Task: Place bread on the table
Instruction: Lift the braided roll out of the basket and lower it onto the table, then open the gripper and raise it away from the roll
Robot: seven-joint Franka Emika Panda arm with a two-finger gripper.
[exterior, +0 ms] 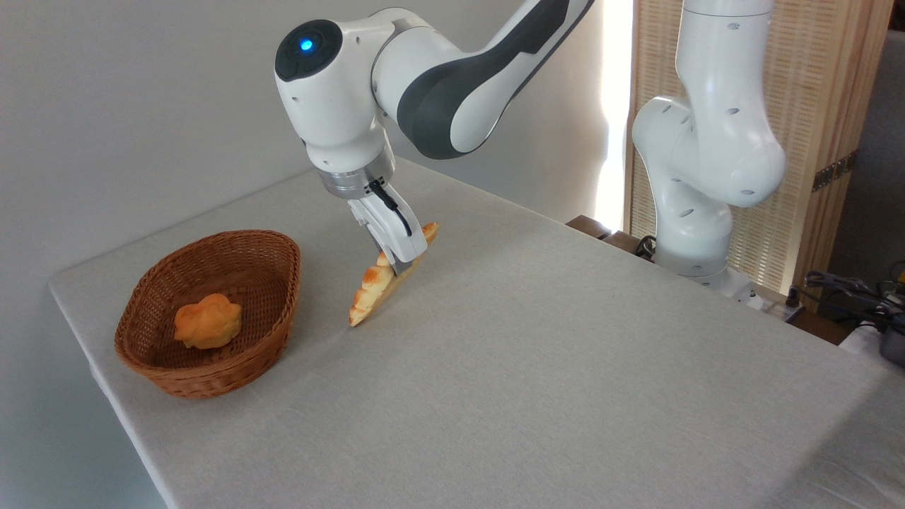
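Camera view is showing the gripper (400,267) pinching the bread (373,286) near its middle. Its fingers (396,249) are squeezing the loaf from both sides and are pointing down and a bit to the right. The bread is hanging tilted, with one pointy end sticking up past the fingers and the other pointy end reaching down to the table (537,367). I cannot tell if that low end is touching the cloth or just above it. The bread is sitting just right of the basket (212,311), outside it. A bun (208,322) is lying inside the basket. The arm (452,78) is reaching in from the upper right, with a blue light glowing on its wrist.
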